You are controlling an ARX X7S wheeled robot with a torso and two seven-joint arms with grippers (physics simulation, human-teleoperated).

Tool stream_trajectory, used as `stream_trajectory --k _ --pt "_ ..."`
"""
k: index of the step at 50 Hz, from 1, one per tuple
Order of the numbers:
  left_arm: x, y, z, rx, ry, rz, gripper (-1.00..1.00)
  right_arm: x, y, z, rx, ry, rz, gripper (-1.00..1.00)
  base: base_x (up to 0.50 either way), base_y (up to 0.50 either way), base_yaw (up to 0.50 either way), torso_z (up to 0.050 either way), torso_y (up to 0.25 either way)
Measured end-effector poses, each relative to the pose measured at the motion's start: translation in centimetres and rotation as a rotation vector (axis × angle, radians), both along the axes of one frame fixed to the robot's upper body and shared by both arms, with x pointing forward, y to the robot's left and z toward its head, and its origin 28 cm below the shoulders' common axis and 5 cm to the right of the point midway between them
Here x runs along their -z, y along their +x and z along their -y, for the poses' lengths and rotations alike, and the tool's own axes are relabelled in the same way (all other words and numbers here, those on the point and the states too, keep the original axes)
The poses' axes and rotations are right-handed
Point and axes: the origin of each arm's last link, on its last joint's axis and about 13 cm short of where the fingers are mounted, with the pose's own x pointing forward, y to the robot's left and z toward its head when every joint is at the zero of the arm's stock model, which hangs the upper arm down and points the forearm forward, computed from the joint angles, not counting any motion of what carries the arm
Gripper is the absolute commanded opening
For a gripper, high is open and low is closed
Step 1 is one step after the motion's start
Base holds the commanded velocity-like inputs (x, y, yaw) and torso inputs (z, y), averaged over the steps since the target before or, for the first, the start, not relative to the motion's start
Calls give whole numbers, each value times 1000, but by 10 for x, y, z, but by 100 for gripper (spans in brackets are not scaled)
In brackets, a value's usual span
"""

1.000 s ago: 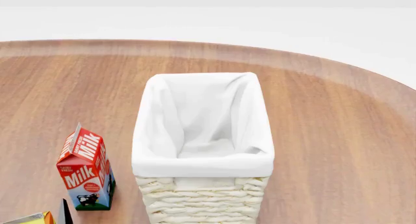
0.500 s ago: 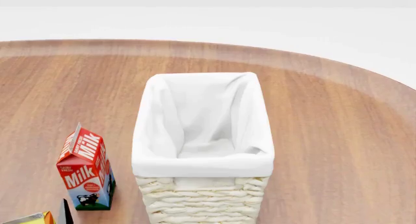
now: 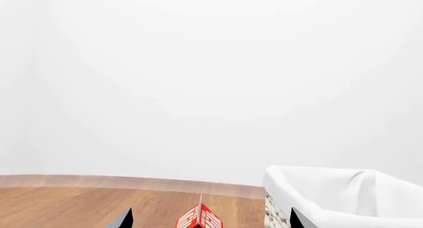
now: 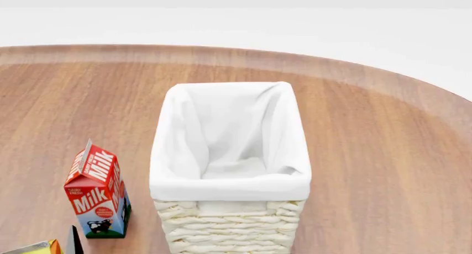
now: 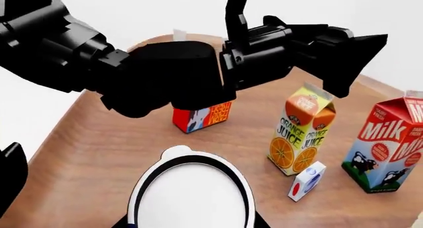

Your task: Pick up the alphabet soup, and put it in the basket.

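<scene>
soup can in view. basket point(image 4: 230, 154) empty on bench point(image 4: 383, 154). approach from above. left fingers point(image 3: 126, 219) apart; right can't tell.

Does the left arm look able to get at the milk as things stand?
Probably yes. The left gripper is open, and the milk shows ahead between its fingertips with nothing in between. The basket stands close beside the milk, but apart from it.

glossy black, blocky arm point(image 5: 158, 79) segments with rounded housings
</scene>
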Motion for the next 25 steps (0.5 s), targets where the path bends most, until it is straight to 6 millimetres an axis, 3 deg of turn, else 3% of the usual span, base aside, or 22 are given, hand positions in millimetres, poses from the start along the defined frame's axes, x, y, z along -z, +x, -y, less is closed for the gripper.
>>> stream_trajectory --k 25 --pt "-1 0 0 -2 -2 1 100 -20 -3 10 58 154 45 -100 0 0 0 0 0"
